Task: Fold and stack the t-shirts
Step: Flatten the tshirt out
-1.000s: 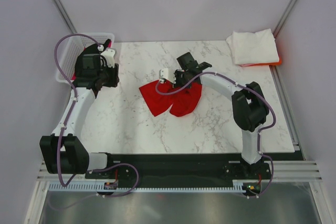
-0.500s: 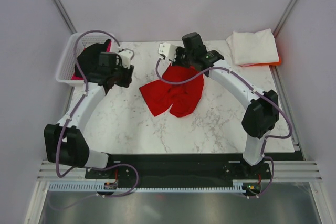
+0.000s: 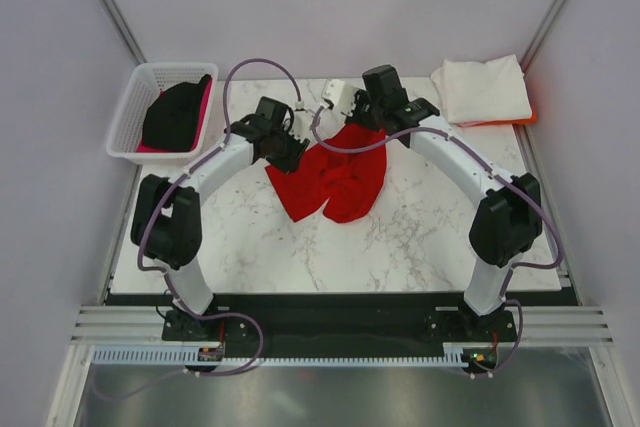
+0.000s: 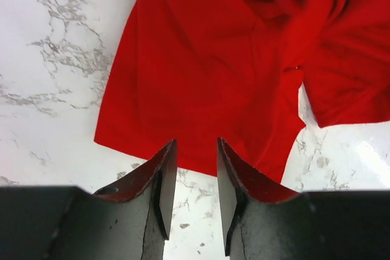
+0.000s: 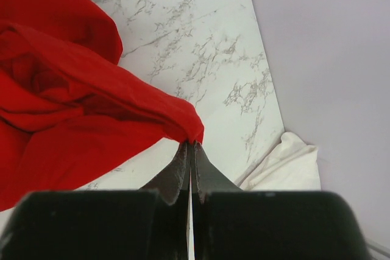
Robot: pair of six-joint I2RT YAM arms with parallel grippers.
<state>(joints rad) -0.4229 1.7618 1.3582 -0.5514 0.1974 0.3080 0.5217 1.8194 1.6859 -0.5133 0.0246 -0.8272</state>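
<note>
At the centre of the white marbled worktop (image 3: 250, 237): bright red short-sleeved cloth t-shirt (image 3: 335, 185), rumpled, creased over itself, not yet folded. Clenched on a raised ridge of its 12 o'clock edge: right tool (image 5: 190, 145), fingers pressed together with red cloth pinched at the tips, holding that edge high off the marble. Spread apart and grasping nothing: left tool (image 4: 195, 143), hovering just over the shirt's 9 o'clock hem, cloth showing in the gap below the jaws. No contact with the cloth there.

Done so far, judging by the layout: folded white cloth t-shirt (image 3: 483, 87) at the 2 o'clock corner, resting on an orange cloth t-shirt (image 3: 524, 118) with only a sliver showing. Left to do: spreading the red one flat, folding it, adding it to that pile. Queued after that, at 10 o'clock: black cloth t-shirt (image 3: 175, 115) and magenta-pink cloth t-shirt (image 3: 204, 107), heaped in the white plastic lattice basket (image 3: 125, 117). Roughly two of five dealt with, by this reckoning.
</note>
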